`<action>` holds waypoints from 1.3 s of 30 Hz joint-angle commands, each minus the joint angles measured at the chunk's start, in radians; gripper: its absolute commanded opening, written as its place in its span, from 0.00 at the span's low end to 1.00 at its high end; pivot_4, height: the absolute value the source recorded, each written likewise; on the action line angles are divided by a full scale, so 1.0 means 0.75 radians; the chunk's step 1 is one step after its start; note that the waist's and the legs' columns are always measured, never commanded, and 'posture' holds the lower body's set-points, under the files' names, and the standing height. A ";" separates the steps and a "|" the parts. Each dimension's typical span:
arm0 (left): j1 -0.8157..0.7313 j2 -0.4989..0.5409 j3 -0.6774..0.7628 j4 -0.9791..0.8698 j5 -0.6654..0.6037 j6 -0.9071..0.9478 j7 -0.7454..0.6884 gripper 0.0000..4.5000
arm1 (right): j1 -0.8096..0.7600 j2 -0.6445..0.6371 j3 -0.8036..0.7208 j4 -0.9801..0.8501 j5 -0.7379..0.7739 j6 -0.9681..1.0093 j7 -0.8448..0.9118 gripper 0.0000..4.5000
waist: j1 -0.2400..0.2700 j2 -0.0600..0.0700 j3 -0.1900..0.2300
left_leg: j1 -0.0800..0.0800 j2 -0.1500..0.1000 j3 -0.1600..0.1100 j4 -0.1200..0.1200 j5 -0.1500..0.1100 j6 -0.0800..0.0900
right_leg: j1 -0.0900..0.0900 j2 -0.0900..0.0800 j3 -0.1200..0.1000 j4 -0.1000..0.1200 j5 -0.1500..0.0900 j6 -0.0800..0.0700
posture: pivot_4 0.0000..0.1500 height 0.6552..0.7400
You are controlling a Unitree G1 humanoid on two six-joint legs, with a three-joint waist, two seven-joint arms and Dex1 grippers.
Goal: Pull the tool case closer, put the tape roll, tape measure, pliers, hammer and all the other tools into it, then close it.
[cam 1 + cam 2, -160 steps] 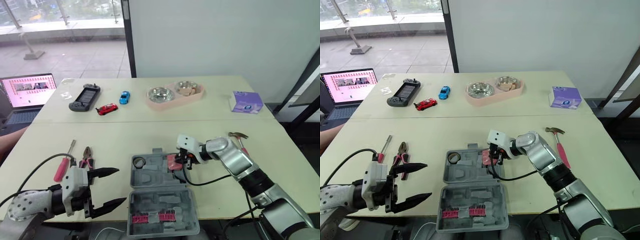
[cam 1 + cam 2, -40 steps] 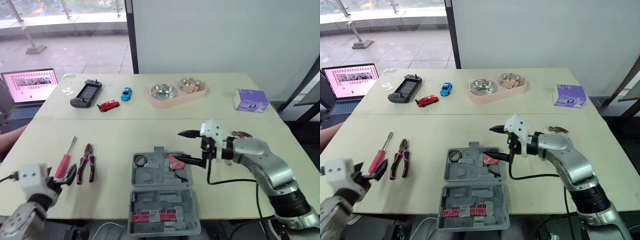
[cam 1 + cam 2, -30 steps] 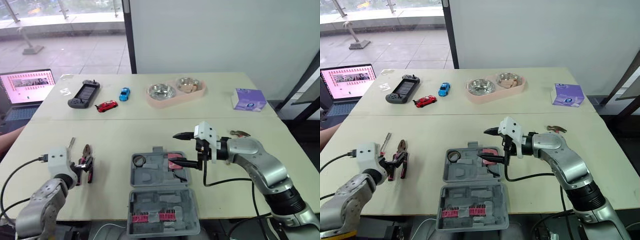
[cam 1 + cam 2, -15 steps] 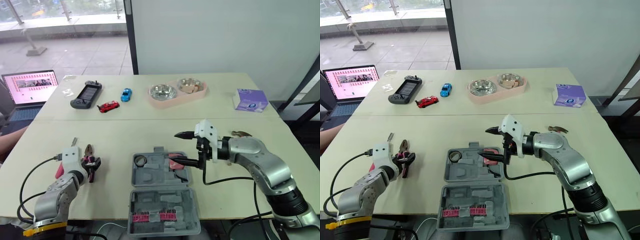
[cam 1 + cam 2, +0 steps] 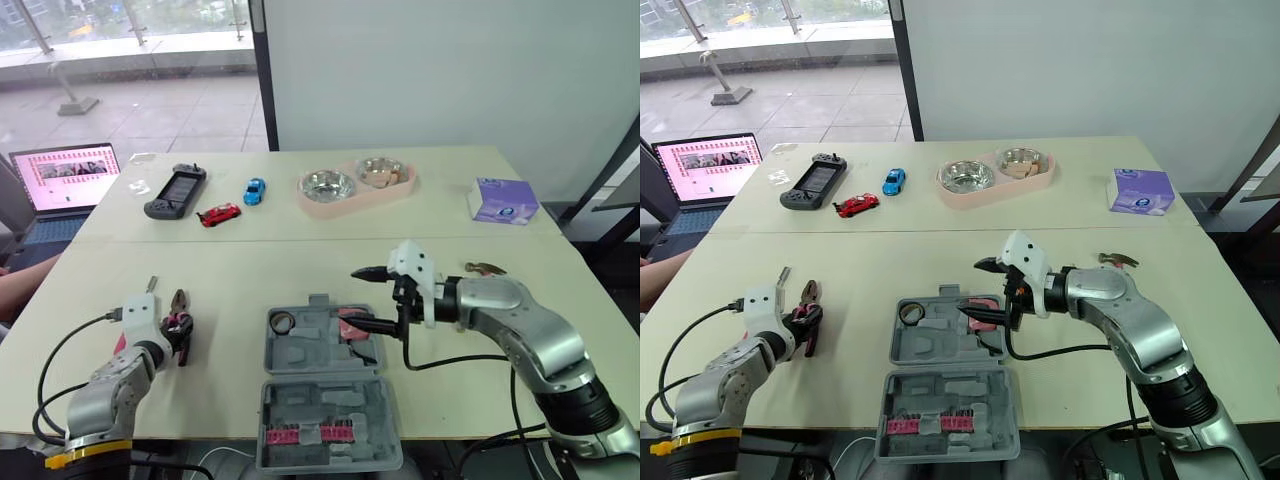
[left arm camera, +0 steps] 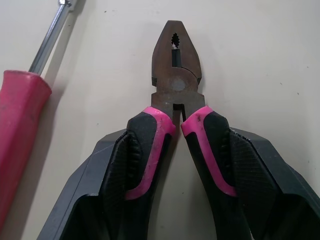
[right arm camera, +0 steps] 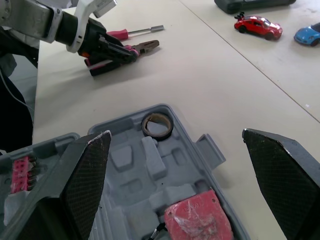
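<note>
Pliers pickup is the step in hand. An open grey case sits at the near edge of the desk. The pliers lie flat on the desk well to the left of the case, nose pointing away from the robot.

The left fingers clasp the two pink-and-black handles, one finger outside each and touching it. The pliers are not yet lifted.

A red screwdriver lies just beside the pliers, on the side farther from the case.

The right fingers are spread wide and hold nothing. They hover over the far right part of the case, above a pink tape measure already lying in it. A tape roll sits in the case's far left corner pocket. The hammer waits on the desk to the right of the case.

The next move likely calls for a firm squeeze and a straight lift clear of the screwdriver. Then comes a carry across to the case and a handover to the right fingers. The hovering right arm can then close on the pliers.
</note>
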 commanded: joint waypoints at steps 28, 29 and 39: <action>-0.635 0.874 -0.748 -0.129 0.056 -0.307 -1.597 0.54 | -0.693 0.292 0.636 0.153 -0.349 0.247 0.058 1.00 | -0.043 -0.015 0.018 | -0.013 0.001 -0.001 -0.001 0.001 -0.001 | -0.012 0.002 -0.001 0.001 0.001 -0.001 | 1.00 0.95; -0.648 0.861 -0.762 -0.113 0.076 -0.326 -1.600 0.54 | -0.705 0.306 0.638 0.165 -0.355 0.258 0.054 1.00 | -0.044 -0.016 0.017 | -0.017 0.001 -0.001 0.000 0.002 -0.002 | -0.017 0.002 -0.001 0.002 0.001 -0.001 | 1.00 0.95; -0.697 0.774 -0.791 -0.088 0.147 -0.367 -1.618 0.54 | -0.741 0.370 0.677 0.247 -0.411 0.272 0.055 1.00 | -0.076 -0.016 0.017 | -0.025 0.001 -0.002 0.002 0.007 -0.012 | -0.026 0.002 -0.001 0.007 0.003 0.000 | 1.00 0.95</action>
